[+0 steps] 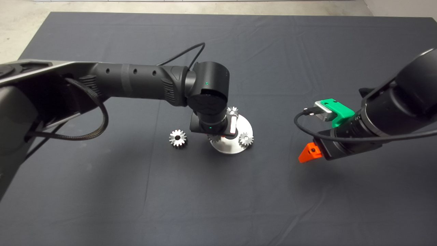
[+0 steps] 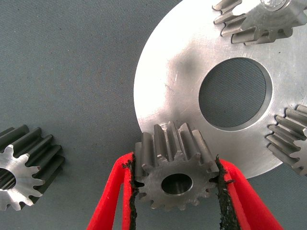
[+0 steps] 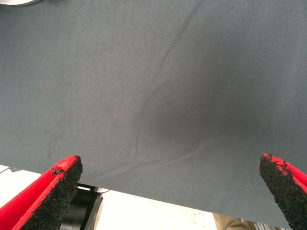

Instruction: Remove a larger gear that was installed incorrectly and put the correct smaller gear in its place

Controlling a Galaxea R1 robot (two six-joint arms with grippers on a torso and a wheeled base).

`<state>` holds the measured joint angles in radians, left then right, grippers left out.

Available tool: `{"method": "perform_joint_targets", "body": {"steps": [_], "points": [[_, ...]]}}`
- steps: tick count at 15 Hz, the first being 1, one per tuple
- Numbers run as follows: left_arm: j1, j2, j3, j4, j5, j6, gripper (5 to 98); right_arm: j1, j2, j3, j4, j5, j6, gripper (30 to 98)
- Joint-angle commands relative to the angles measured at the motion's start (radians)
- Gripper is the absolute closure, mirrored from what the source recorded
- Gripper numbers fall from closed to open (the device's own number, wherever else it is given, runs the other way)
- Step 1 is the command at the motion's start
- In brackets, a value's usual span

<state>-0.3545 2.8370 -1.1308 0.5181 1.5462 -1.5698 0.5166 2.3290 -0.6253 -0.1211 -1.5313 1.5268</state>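
My left gripper (image 2: 176, 164) is shut on the smaller gear (image 2: 175, 175), its red fingers (image 2: 112, 201) pressing the teeth on both sides. The gear hangs at the rim of the round silvery plate (image 2: 172, 86), beside a small peg (image 2: 164, 127). In the head view the left wrist covers most of this gear (image 1: 215, 138). The larger gear (image 1: 178, 138) lies flat on the mat to the left of the plate (image 1: 228, 148), and it also shows in the left wrist view (image 2: 24, 167). My right gripper (image 3: 168, 187) hovers open over bare mat, well right of the plate.
Two more small gears sit on the plate, one at its far edge (image 1: 232, 111) and one at its right edge (image 1: 245, 139). The plate has a large round hole (image 2: 235, 93) in its middle. The mat's near edge and pale floor (image 3: 158, 218) show in the right wrist view.
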Motion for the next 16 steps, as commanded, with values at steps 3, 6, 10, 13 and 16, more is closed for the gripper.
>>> {"method": "perform_joint_targets", "body": {"steps": [3,6,10,13,16], "points": [[0.000,0.003,-0.004,0.002,-0.009,0.005,71.8,0.025,-0.004,0.009,0.027,-0.073,0.000,30.8],[0.000,0.002,-0.005,0.002,-0.011,0.005,72.1,0.025,-0.004,0.009,0.027,-0.073,0.000,30.8],[0.000,0.005,-0.006,0.002,-0.011,0.007,73.5,0.025,-0.004,0.009,0.027,-0.073,0.000,30.8],[0.000,0.006,-0.004,0.002,-0.011,0.008,74.6,0.025,-0.004,0.009,0.027,-0.073,0.000,30.8],[0.000,0.008,-0.006,0.002,-0.011,0.013,76.1,0.025,-0.004,0.009,0.027,-0.073,0.000,30.8]]}}
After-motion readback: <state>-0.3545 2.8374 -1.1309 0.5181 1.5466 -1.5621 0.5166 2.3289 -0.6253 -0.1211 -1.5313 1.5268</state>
